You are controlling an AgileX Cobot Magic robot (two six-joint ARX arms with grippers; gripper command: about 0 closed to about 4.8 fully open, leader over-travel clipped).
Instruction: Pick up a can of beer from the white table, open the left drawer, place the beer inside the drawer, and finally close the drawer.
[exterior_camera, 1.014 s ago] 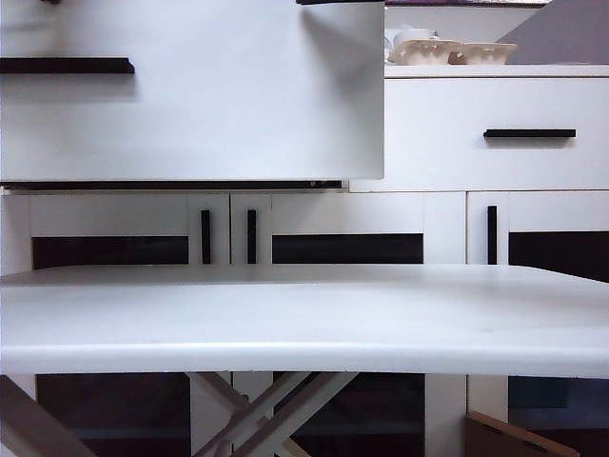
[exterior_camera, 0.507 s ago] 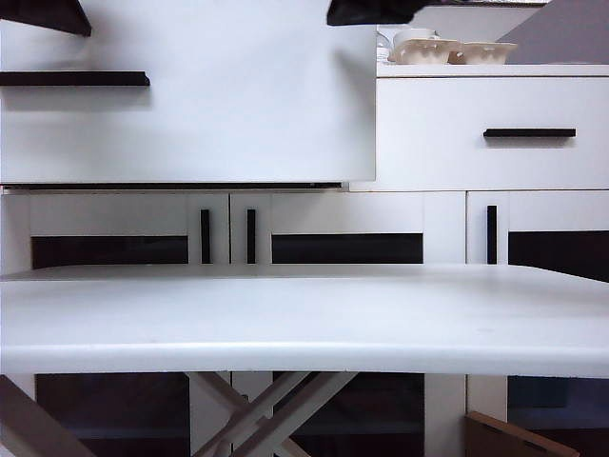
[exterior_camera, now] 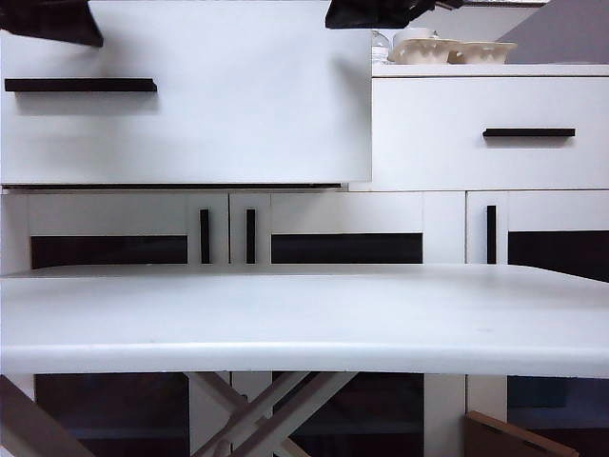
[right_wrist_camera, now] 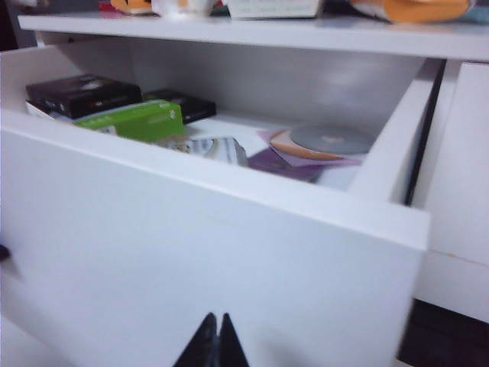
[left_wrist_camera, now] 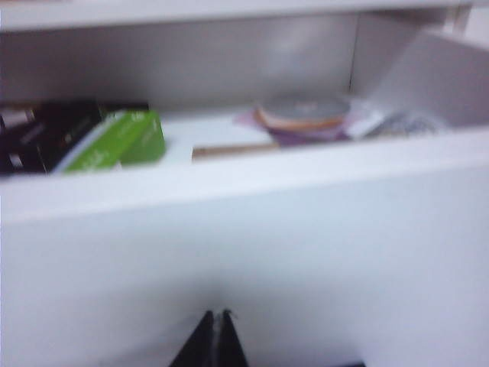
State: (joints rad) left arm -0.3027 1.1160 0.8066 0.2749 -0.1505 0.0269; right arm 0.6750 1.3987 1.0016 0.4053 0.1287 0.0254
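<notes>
The left drawer (exterior_camera: 190,114) stands pulled out of the cabinet, its black bar handle (exterior_camera: 81,85) on the front. My left gripper (left_wrist_camera: 216,313) is shut and empty, its tips close against the drawer's white front (left_wrist_camera: 306,252). My right gripper (right_wrist_camera: 216,317) is also shut and empty, at the same front panel (right_wrist_camera: 191,252). Both arms show as dark shapes (exterior_camera: 52,24) (exterior_camera: 381,11) over the drawer's upper edge. A silvery patterned thing (right_wrist_camera: 216,149) lies inside the drawer; I cannot tell whether it is the can of beer. The white table (exterior_camera: 304,324) fills the foreground.
Inside the drawer lie a green box (right_wrist_camera: 141,120), black boxes (right_wrist_camera: 84,94) and a disc on purple paper (right_wrist_camera: 328,141). The right drawer (exterior_camera: 495,133) is closed. Cream dishes (exterior_camera: 452,50) stand on the cabinet top. Lower doors with vertical black handles (exterior_camera: 251,236) are behind the table.
The drawer front has moved back toward the cabinet; its right edge and handle have shifted. Both dark arm shapes have come further into view over its upper edge.
</notes>
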